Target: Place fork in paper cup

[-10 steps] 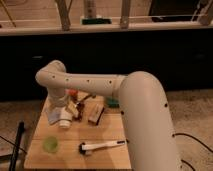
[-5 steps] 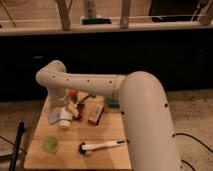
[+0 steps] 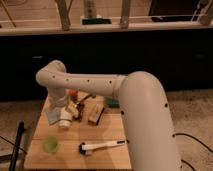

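Observation:
The green paper cup is at the front left of the wooden table [image 3: 112,132]. My gripper [image 3: 71,107] hangs from the white arm [image 3: 90,85] well behind the cup, not touching it. A thin dark piece [image 3: 88,97] sticks out to the right of the gripper; I cannot tell whether it is the fork. No fork shows plainly anywhere else.
A white-handled tool with a dark head [image 3: 100,146] lies near the front edge. The green paper cup [image 3: 50,145] sits at the front left. A brown block [image 3: 94,114], a teal item [image 3: 112,103], a red-orange item [image 3: 73,93] and a grey-blue cloth [image 3: 52,116] lie nearby.

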